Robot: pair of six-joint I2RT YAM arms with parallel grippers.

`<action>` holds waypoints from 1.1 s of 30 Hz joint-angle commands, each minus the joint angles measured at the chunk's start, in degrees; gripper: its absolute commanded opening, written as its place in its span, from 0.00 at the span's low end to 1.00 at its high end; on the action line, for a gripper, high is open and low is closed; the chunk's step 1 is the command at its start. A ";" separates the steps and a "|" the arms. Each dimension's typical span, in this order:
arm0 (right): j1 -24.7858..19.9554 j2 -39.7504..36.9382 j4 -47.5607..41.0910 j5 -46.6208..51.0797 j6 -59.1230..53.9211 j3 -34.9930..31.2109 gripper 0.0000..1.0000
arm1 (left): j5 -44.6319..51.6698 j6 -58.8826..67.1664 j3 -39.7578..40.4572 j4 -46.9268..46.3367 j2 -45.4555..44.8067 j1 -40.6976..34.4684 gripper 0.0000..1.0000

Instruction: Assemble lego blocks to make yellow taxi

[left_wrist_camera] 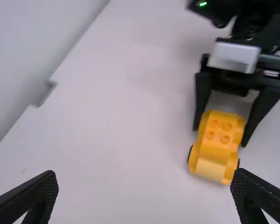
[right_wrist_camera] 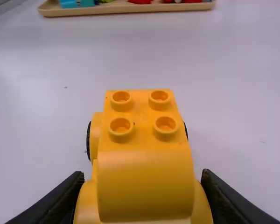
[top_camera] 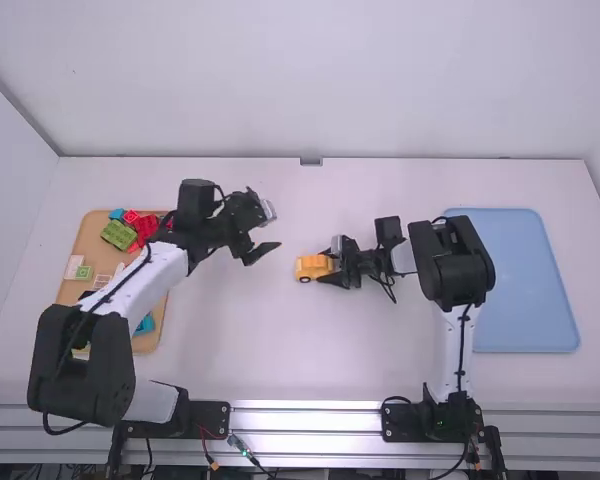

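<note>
Yellow car (right_wrist_camera: pixel 144 186), studs (right_wrist_camera: pixel 166 135) bare, sits mid-worktop (top_camera: pixel 240 350), clasped by right fingers (right_wrist_camera: pixel 224 196)! Left fingers (left_wrist_camera: pixel 32 196) spread, empty, facing it. Body looks built; topping seems in hand. Next, left probably fetches block from wooden tray (top_camera: pixel 92 232), presses squarely onto studs.

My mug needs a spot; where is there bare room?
The widest bare patch lies between the yellow car and the metal rail. Another runs along the back wall. The blue tray looks bare too. It's crowded around the right claw, gripping the car, and at the wooden tray of blocks.
</note>
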 commanded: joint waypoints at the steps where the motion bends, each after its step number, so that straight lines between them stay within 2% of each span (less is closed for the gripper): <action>1: -1.79 -5.95 -1.62 5.16 7.65 1.81 0.52 | 0.79 -3.89 -0.87 0.04 0.11 3.21 0.99; 4: -3.87 -12.00 -7.06 9.92 9.75 2.49 0.52 | 0.83 -3.98 -1.95 1.29 1.57 4.70 0.99; 7: -9.11 -23.28 -17.53 17.92 8.35 2.91 0.51 | 0.09 -3.96 -3.23 2.49 3.15 5.25 0.99; 8: -9.75 -24.39 -18.43 18.45 8.13 2.91 0.51 | -0.20 -3.96 -3.37 2.67 3.19 5.25 0.99; 13: -21.05 -39.50 -29.99 24.20 7.96 2.82 0.48 | -3.93 -3.96 -6.40 9.01 3.19 5.20 0.99; 17: -30.23 -45.59 -34.56 29.42 10.21 2.75 0.48 | -3.89 -4.37 -8.13 14.03 3.19 5.29 0.99; 18: -33.20 -46.12 -34.73 31.80 12.81 2.75 0.48 | -3.91 -5.95 -8.48 15.43 3.19 5.18 0.99; 20: -35.58 -46.21 -35.15 32.94 14.10 2.75 0.48 | -3.89 -7.54 -8.74 16.87 3.19 5.38 0.99; 21: -38.36 -46.03 -36.24 32.87 14.19 2.58 0.47 | -3.87 -9.33 -8.83 18.01 3.19 5.44 0.99; 22: -38.66 -45.99 -36.30 32.72 14.16 2.54 0.47 | -3.89 -9.51 -8.83 18.12 3.19 5.44 0.99; 23: -41.18 -45.18 -36.24 32.20 14.25 1.84 0.46 | -3.91 -10.38 -8.83 18.99 3.19 5.18 0.99; 26: -43.85 -42.71 -33.22 32.65 16.20 -0.11 0.47 | -3.89 -10.36 -8.83 19.80 3.19 5.44 0.99; 28: -46.27 -38.77 -27.98 32.61 17.94 -2.86 0.47 | -3.85 -10.34 -8.83 20.06 3.19 5.20 0.99; 33: -49.53 -32.76 -21.88 32.41 20.17 -6.58 0.48 | -3.85 -10.36 -8.83 19.76 3.19 5.33 0.99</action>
